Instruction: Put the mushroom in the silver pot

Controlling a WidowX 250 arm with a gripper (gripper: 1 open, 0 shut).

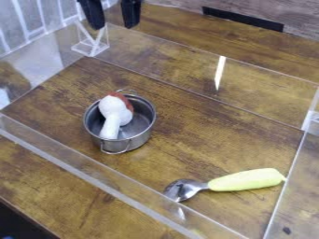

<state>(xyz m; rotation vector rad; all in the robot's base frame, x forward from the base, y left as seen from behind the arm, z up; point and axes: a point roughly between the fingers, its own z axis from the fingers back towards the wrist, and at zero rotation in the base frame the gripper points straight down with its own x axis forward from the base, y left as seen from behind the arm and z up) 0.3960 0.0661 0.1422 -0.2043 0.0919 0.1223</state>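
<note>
The silver pot (119, 124) stands left of centre on the wooden table. The mushroom (115, 114) lies inside it, its white stem leaning on the rim and its red-brown cap toward the back left. My gripper (110, 13) hangs at the top left edge of the view, well above and behind the pot. Only its two dark fingers (130, 13) show, spread apart with nothing between them.
A spoon (229, 183) with a yellow-green handle lies near the front right. Clear acrylic walls (75, 42) surround the wooden surface, with a low clear edge along the front. A white reflection streak marks the back right wall.
</note>
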